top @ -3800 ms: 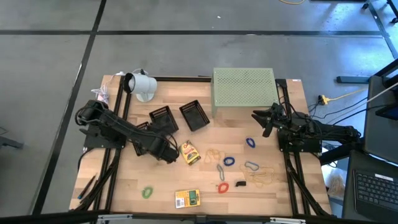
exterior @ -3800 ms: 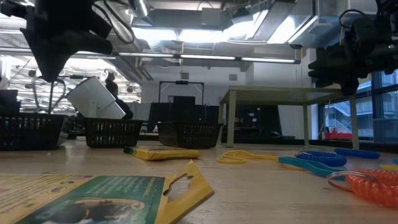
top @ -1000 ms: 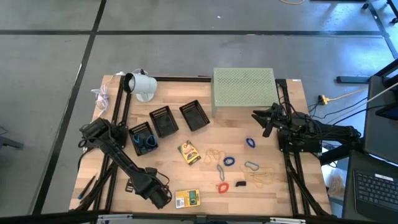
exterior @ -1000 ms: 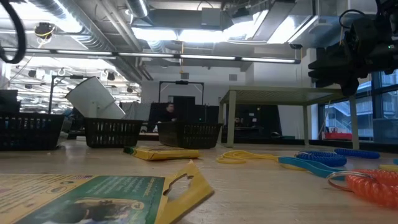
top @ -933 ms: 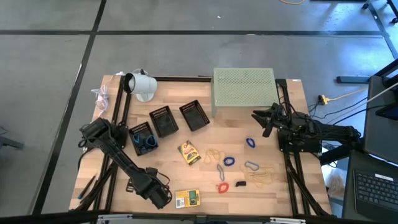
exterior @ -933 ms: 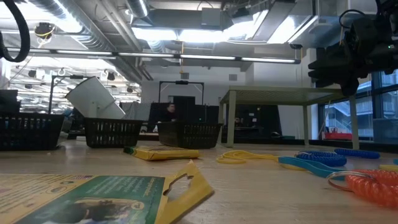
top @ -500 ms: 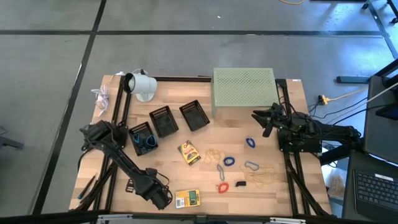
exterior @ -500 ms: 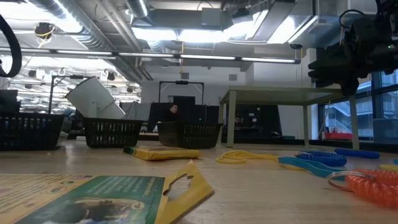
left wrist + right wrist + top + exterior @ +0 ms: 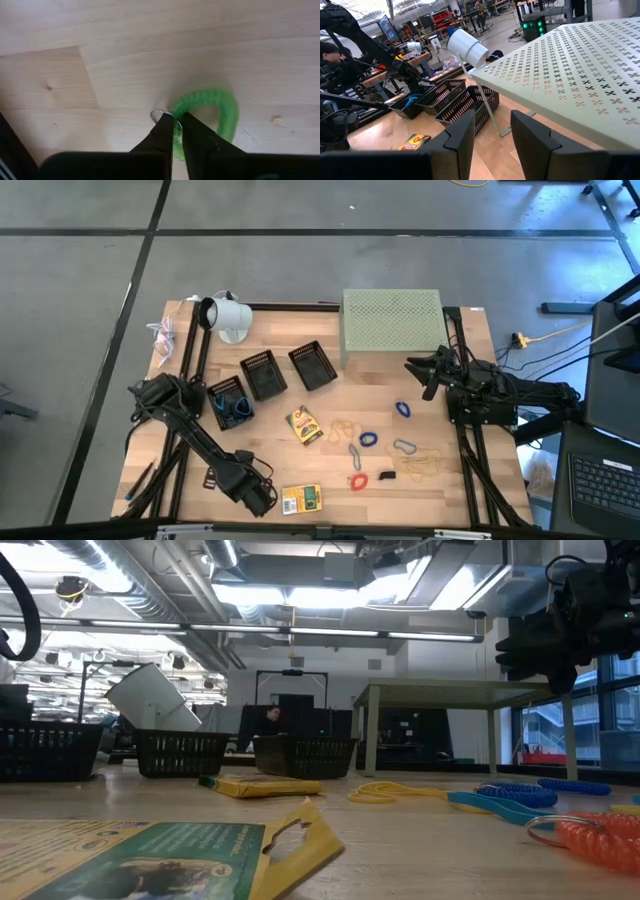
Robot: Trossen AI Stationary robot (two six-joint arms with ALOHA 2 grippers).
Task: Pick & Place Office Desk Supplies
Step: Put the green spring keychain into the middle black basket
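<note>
Three black mesh plastic baskets (image 9: pixel 266 373) stand in a row on the wooden worktop (image 9: pixel 330 480), well behind the left end effector (image 9: pixel 175 131). Two yellow printed packets (image 9: pixel 302 499) lie nearby, one just beside it. Its arm reaches low to the near edge, fingers pinched on the green coiled rubber band (image 9: pixel 216 108). The right end effector (image 9: pixel 492 127) hovers half-open beside the pale green perforated metal stand (image 9: pixel 391 325).
</note>
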